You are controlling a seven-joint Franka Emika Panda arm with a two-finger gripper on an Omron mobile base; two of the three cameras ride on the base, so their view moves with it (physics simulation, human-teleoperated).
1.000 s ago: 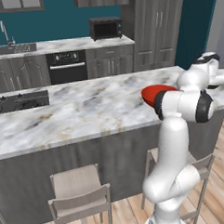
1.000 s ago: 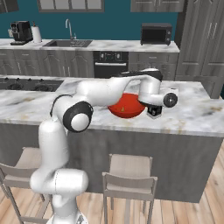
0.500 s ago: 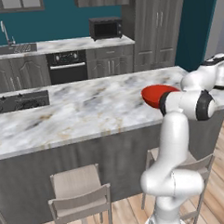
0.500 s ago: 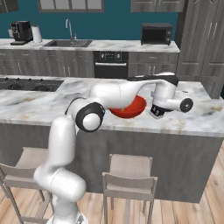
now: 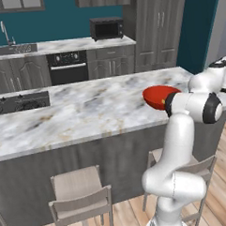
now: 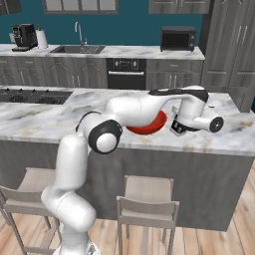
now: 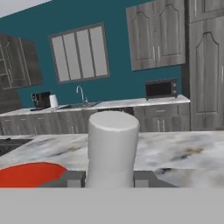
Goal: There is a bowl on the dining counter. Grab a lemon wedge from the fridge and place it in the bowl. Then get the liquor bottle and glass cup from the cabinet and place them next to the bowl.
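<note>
a pale glass cup (image 7: pixel 113 148) is clamped upright in the end effector (image 7: pixel 109 178), over the surface (image 6: pixel 219 142) beside the red bowl (image 6: pixel 149 124). cup not yet set down; lemon & bottle status can't be judged.

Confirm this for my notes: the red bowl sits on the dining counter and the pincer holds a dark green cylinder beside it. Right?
Not quite. The pincer holds a pale, whitish cylinder, not dark green, as the hand view shows. The red bowl does sit on the dining counter.

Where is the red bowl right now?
The red bowl sits on the marble dining counter toward its right end, partly behind the robot's white arm in both base views. In the hand view it lies low on the left, beside the pale cylinder between the fingers.
</note>
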